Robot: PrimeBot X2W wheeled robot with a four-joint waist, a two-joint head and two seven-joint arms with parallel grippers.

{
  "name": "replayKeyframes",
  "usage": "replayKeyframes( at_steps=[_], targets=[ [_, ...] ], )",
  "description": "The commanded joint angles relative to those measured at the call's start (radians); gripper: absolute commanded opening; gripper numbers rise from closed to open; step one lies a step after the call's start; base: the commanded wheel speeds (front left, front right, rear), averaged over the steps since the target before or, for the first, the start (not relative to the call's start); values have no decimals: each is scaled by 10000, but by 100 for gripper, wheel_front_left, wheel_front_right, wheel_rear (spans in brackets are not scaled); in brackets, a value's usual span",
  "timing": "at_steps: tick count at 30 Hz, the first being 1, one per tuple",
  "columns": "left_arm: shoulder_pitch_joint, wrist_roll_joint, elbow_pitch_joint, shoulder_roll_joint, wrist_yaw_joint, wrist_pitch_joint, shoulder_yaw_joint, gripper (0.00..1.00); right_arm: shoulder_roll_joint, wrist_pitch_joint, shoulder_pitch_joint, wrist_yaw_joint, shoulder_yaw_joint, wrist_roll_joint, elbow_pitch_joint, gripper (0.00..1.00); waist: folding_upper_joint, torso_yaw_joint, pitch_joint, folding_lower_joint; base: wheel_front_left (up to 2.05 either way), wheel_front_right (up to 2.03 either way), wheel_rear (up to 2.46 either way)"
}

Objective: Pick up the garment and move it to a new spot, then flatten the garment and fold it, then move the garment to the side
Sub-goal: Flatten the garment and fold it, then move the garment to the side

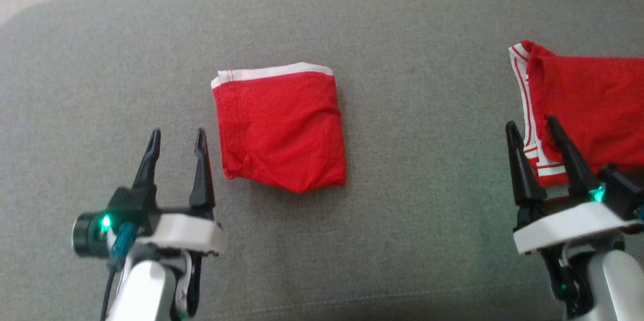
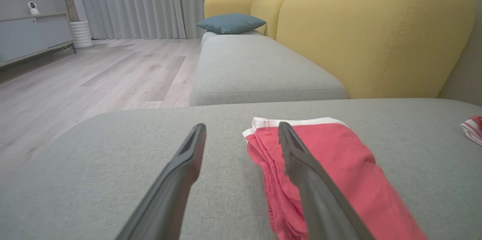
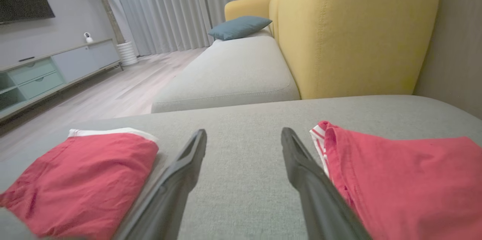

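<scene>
Grey sofa cushion point(image 1: 402, 240), folded red garment point(image 1: 282, 130); our left gripper point(image 1: 178, 133) and right gripper point(image 1: 531, 123) flank it, jaws wide.

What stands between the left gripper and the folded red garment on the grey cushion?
Nothing visible. The open left gripper sits just left of the folded red garment, with bare grey cushion between them. The second red garment lies apart, by the right gripper.

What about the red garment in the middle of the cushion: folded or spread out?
Folded. The middle red garment lies as a compact square, white band along its far edge; the left wrist view shows stacked layers at its side.
</scene>
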Motion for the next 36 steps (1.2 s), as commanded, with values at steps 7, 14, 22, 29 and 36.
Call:
replayKeyframes(
  at_steps=[7,14,22,29,36],
  targets=[
    [581,-46,-551,378,192,42,387,100,134,482,515,35,15,-303,-887,100,-1,100,-641,0,0,0,0],
    [1046,-57,-686,487,319,148,368,100,318,818,1031,35,-99,-479,-1241,100,-1,159,-1029,0,0,0,0],
    [1272,-27,-822,594,405,290,310,100,422,1040,1227,35,-156,-552,-1423,100,-1,169,-1163,0,0,0,0],
    [1292,-19,-888,633,478,331,260,100,464,1104,1257,35,-221,-587,-1512,100,-1,185,-1155,0,0,0,0],
    [1230,-45,-880,659,509,315,222,100,471,1125,1228,35,-246,-611,-1526,100,-1,192,-1138,0,0,0,0]
  ],
)
